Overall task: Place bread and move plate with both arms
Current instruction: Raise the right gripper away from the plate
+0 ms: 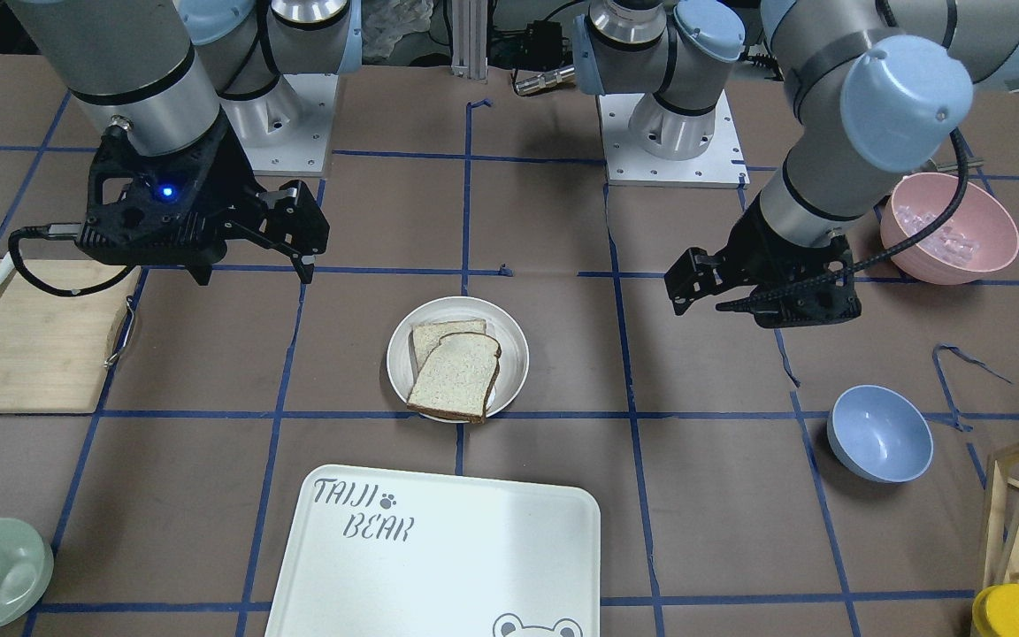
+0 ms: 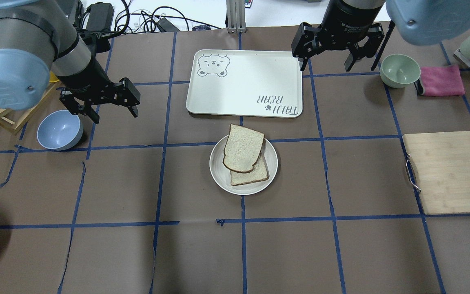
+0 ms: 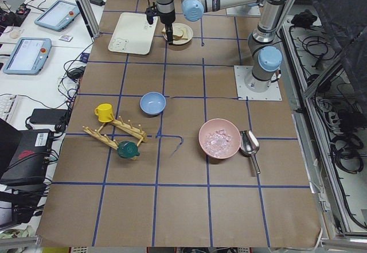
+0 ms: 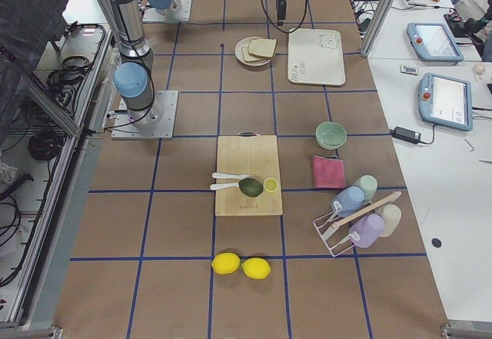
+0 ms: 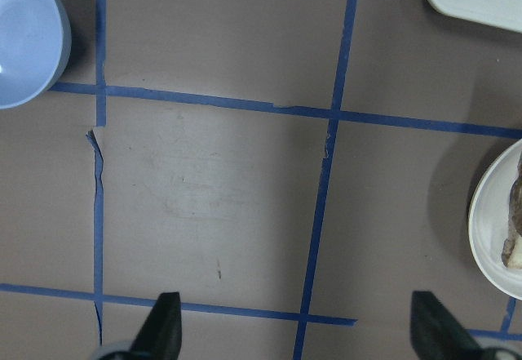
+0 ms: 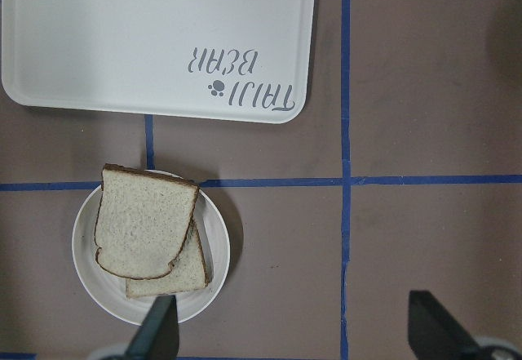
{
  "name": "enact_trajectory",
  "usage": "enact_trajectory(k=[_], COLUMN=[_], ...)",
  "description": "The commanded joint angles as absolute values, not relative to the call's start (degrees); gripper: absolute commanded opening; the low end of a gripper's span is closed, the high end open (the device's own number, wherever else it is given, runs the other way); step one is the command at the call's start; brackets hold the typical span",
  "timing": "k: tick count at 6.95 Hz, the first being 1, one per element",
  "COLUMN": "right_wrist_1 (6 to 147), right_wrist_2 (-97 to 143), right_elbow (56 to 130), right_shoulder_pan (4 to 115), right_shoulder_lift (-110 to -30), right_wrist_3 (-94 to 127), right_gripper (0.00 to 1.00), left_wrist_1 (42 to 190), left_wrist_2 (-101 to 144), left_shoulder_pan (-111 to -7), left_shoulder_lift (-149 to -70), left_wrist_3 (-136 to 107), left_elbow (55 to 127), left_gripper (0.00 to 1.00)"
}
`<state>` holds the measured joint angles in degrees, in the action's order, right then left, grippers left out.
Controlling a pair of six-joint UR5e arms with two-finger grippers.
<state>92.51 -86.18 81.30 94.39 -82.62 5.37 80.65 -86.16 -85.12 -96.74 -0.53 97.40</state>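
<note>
Left wrist-mounted view shows only part of the plate [image 5: 492, 229], cut off at the right edge of the frame. A thin brown strip on it is too small to make out. The blue bowl [image 5: 24, 42] is cut off at the upper left. In the overhead exterior view the whole plate sits on the bench [image 2: 341, 183] in the middle of the frame, just below the white tray [image 2: 243, 81]. The plate holds two slices. The bread [image 2: 243, 148] lies flat on top and hides most of the pale slice [image 2: 253, 175] under it. The long way of the bread runs up and down the frame, a bit tilted. Its flat end points at the tray and its round end points to the bottom of the frame. One corner pokes out over the plate's rim. In the front-facing view the pink bowl [image 1: 950, 228] at the right holds pale lumps, and I cannot tell what they are. The left gripper [image 2: 115, 115] hangs at the left of the overhead frame beside the blue bowl, fingers spread wide, with nothing in it. The right gripper [image 2: 324, 66] hangs at the upper right by the tray's corner, near a green bowl [image 2: 400, 70]. It is spread wide too, with nothing in it.
</note>
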Motion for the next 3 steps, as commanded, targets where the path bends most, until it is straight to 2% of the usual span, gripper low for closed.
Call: enact_trajectory(k=[1,2,3], right_wrist_1=[88.9,89.0,89.6], right_wrist_2=[-88.0,-92.2,-92.5], right_elbow=[80.2,80.2,80.2], right_shoulder_pan=[93.9,93.6,93.3], right_shoulder_lift=[-83.3,-83.3,-83.4], right_wrist_3=[3.2,0.2,-0.1], right_gripper=[1.0,1.0,1.0], left_wrist_1=[71.9,65.5,61.1], left_wrist_2=[-83.2,-82.8,-82.8], left_shoulder_pan=[-89.6,-92.0,-93.8], left_shoulder_lift=[-100.7,-103.1,-105.4], left_wrist_3=[-0.5,-0.8,-0.8], left_elbow=[101.3,102.8,104.3], left_gripper=[1.0,1.0,0.87])
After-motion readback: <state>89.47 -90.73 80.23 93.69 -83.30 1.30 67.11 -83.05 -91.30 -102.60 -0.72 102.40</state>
